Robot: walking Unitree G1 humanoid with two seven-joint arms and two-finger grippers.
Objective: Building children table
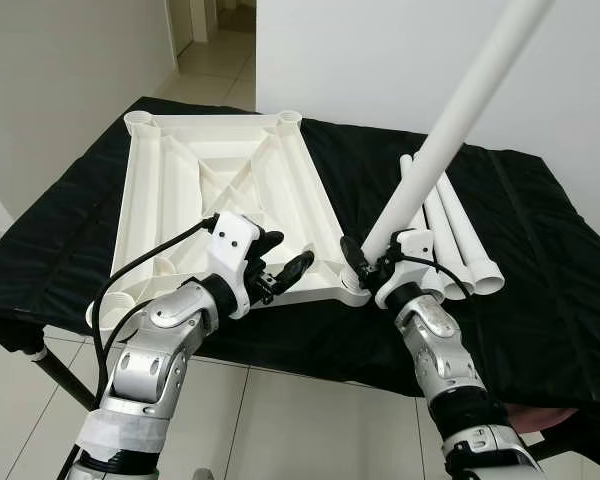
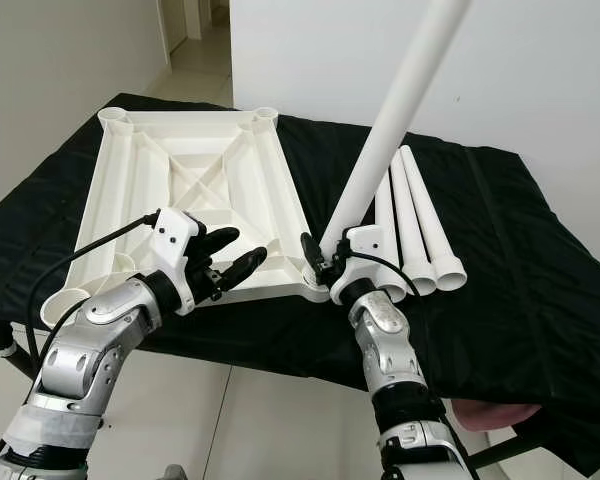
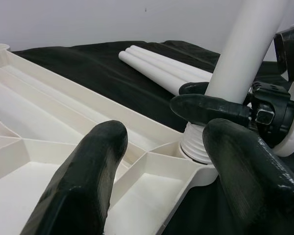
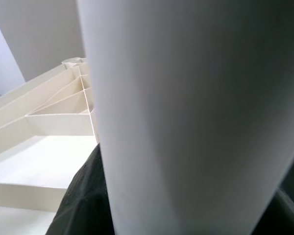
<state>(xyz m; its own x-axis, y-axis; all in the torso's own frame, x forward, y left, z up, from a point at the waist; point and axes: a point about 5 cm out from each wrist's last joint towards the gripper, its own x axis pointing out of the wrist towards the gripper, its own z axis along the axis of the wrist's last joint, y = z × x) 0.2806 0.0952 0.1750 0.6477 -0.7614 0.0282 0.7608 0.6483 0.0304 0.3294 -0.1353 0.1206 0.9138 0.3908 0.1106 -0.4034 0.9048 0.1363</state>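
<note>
Right hand (image 1: 365,262) pinches the tilted long white plastic tube leg (image 1: 450,125) at the upturned white ribbed tabletop's (image 1: 220,190) corner socket; left hand (image 1: 280,262) spread; the slant risks cross-threading.

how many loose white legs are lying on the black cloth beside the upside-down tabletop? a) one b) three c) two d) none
b: three loose legs lie side by side on the black cloth, while the right gripper holds a fourth leg at the corner socket of the tabletop.
</note>
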